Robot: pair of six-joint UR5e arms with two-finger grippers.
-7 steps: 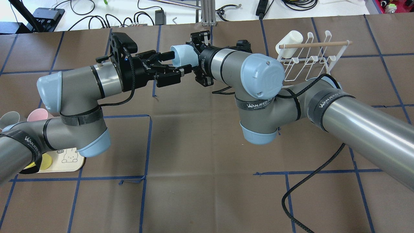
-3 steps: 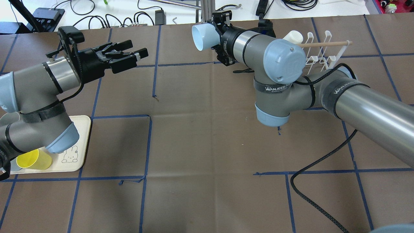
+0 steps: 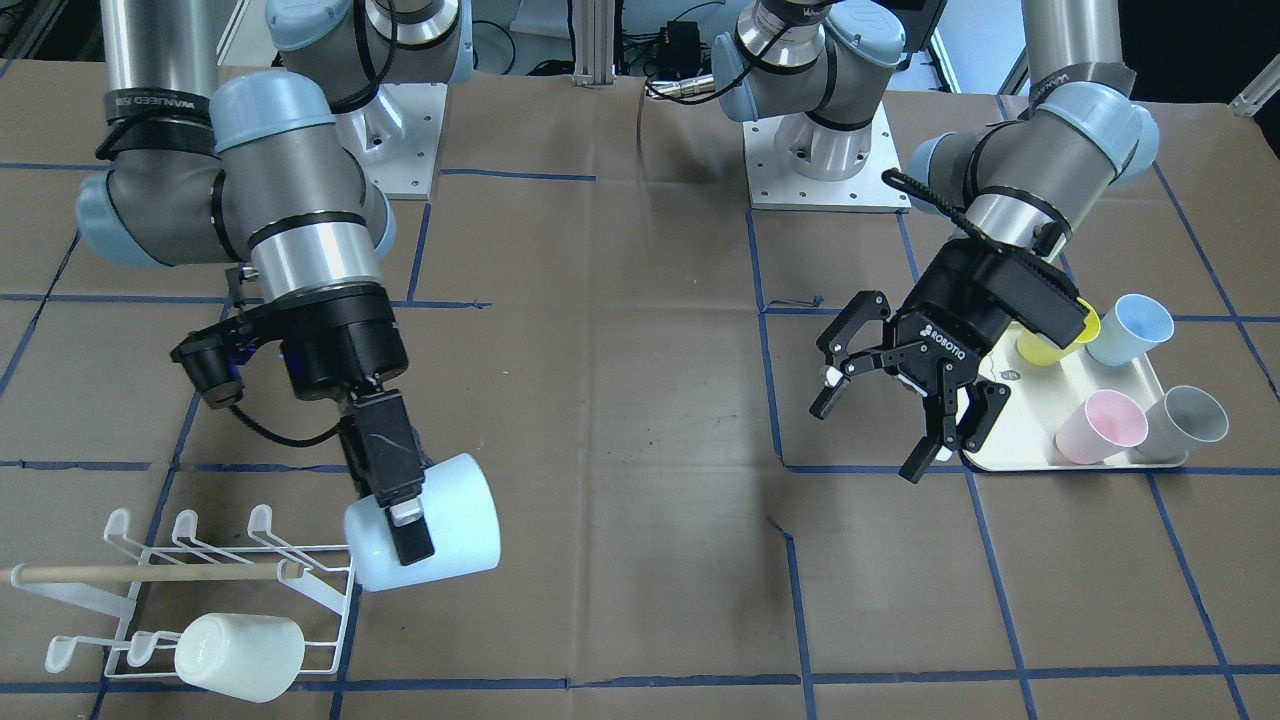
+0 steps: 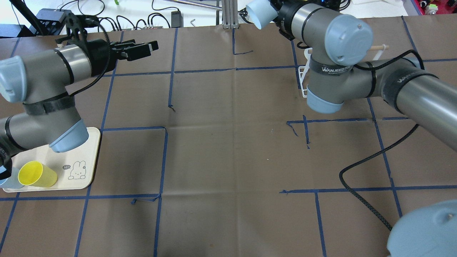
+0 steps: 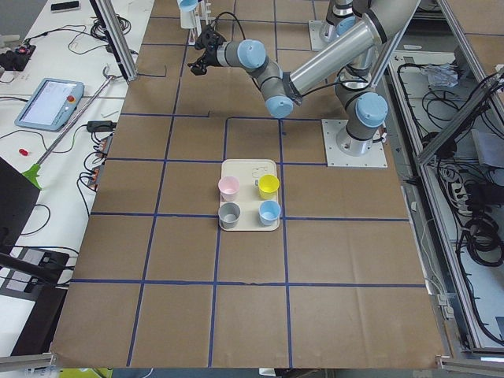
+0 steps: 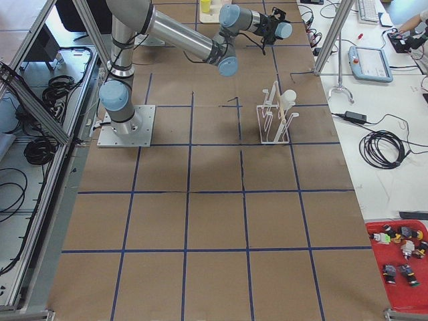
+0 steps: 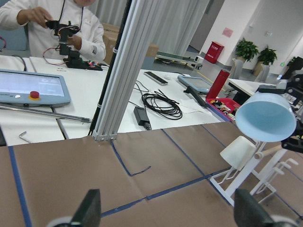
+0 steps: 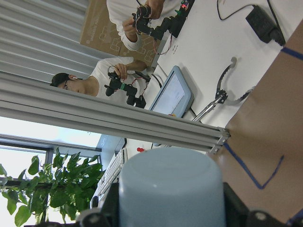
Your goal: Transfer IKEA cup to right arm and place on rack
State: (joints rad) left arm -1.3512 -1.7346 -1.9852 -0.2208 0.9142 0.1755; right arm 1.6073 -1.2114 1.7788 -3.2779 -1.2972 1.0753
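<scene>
My right gripper (image 3: 408, 528) is shut on the light-blue IKEA cup (image 3: 462, 530) and holds it on its side in the air, just beside the white wire rack (image 3: 150, 575) with its wooden dowel. The cup also shows at the top of the overhead view (image 4: 260, 13) and fills the right wrist view (image 8: 170, 189). A white cup (image 3: 240, 655) hangs on the rack. My left gripper (image 3: 880, 438) is open and empty, far from the cup, high above the table. In the left wrist view the cup (image 7: 265, 120) hangs above the rack (image 7: 246, 182).
The cream tray holds a yellow cup (image 3: 1050, 345), a blue cup (image 3: 1135, 328), a pink cup (image 3: 1100, 425) and a grey cup (image 3: 1190, 420). In the overhead view my right arm hides most of the rack (image 4: 302, 81). An aluminium post (image 4: 228, 14) stands at the table's far edge.
My right arm has carried the light-blue cup farther forward and to the right, toward the rack. My left arm, open and empty, has moved a little more to the left.
</scene>
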